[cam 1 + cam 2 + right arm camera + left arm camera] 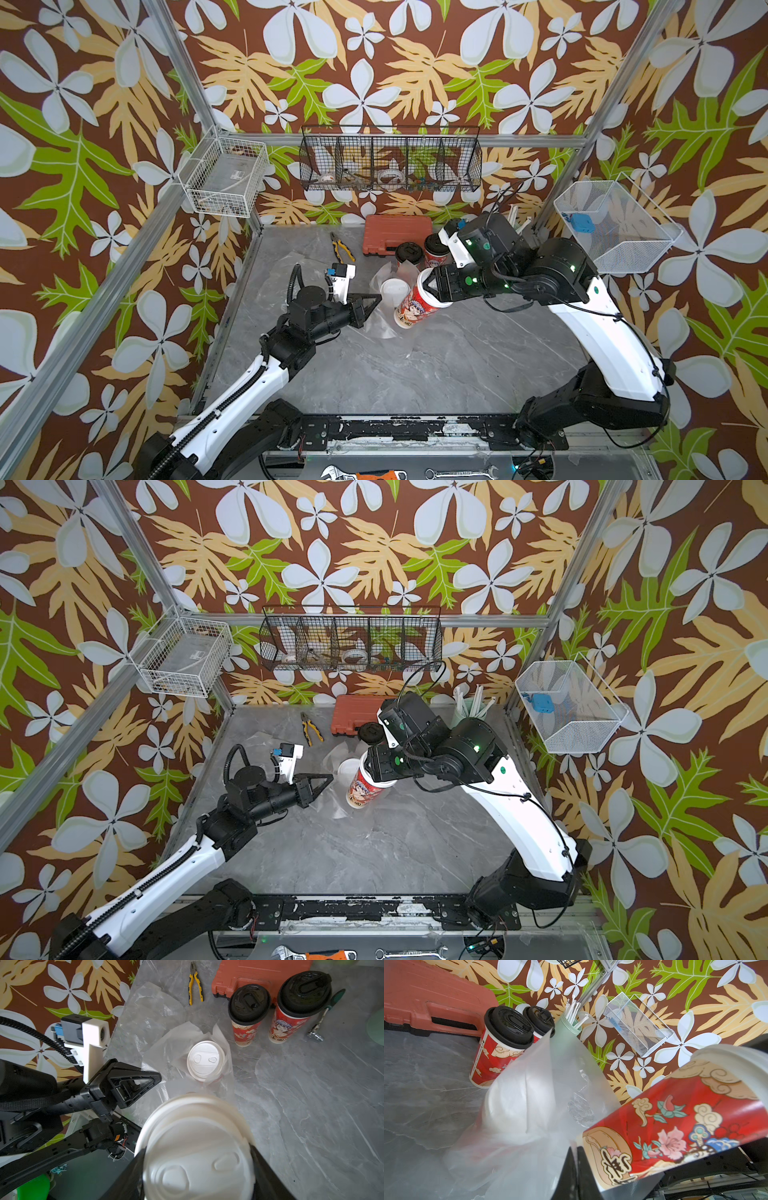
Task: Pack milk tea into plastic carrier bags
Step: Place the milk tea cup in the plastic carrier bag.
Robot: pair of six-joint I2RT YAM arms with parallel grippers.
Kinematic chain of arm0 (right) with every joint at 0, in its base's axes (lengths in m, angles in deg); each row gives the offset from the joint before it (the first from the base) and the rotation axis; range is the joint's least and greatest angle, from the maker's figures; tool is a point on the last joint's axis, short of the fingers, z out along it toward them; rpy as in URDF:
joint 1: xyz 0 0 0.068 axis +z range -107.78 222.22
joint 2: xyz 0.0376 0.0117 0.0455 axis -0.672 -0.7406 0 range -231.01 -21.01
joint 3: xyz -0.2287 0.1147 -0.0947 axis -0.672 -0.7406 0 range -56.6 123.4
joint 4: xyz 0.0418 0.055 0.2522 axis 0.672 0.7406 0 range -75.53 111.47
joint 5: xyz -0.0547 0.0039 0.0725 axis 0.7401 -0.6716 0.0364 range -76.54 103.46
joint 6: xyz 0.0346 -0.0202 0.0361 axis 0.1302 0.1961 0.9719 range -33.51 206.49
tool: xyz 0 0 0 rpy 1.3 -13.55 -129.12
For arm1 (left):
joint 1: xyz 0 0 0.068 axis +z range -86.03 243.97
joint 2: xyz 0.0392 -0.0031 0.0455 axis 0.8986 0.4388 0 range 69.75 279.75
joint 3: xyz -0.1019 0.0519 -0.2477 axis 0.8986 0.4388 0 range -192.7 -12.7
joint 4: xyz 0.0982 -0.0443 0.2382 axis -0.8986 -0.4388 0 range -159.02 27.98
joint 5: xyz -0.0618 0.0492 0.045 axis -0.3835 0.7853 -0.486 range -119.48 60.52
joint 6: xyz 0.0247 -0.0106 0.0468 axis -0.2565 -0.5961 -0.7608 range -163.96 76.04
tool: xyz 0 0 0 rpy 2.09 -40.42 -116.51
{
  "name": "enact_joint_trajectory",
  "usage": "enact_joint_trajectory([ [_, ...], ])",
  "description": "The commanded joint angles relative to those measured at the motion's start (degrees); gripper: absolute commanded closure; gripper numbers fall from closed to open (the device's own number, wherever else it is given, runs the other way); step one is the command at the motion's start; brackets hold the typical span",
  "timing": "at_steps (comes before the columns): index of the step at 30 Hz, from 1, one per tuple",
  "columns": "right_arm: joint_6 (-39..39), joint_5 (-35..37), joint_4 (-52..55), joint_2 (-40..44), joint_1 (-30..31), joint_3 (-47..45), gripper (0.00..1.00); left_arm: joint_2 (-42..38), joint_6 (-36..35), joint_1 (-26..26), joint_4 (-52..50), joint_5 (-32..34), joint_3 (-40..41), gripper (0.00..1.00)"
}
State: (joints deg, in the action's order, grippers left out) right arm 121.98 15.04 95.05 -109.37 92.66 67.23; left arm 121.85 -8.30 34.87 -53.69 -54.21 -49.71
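Counter (415, 374) centre frame | plastic carrier bag (164, 1047) mid-counter, one white-lidded cup (204, 1059) upright inside | second milk tea (415, 307) tilted just beside it, right gripper (432, 286) clamped at its lid | left gripper (376, 298) closed, apparently pinching bag edge | step: loading second cup; next: upright it, lower into mouth

Robot lab cell is indicated: aluminium frame (185, 70), printed floral backdrop (361, 62), hung wire basket (390, 158), pliers (343, 247) and toolcase (397, 232) laid on grey worktop (415, 365).

A thin transparent plastic bag (550, 1076) blurs the upright white-lidded red paper cup (500, 1105) inside it. The white lid of the tilted red paper cup (197, 1147) runs off the right wrist view's edge.
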Motion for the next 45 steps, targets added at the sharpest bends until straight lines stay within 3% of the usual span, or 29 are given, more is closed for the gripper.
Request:
enact_joint_trajectory([
  [1, -0.9, 2.2, 1.9, -0.6, 0.7, 0.2, 0.47, -0.2, -0.3, 0.1, 0.9, -0.9, -0.4, 1.00],
  [19, -2.8, 1.7, 1.6, -8.9, 3.7, 8.1, 0.47, 0.2, 1.2, 0.0, 2.4, -2.9, -0.2, 1.00],
  [45, -3.6, 7.2, 2.2, -16.2, 7.0, 2.8, 0.47, -0.8, 2.3, 0.0, 4.1, -4.1, 0.1, 1.00],
])
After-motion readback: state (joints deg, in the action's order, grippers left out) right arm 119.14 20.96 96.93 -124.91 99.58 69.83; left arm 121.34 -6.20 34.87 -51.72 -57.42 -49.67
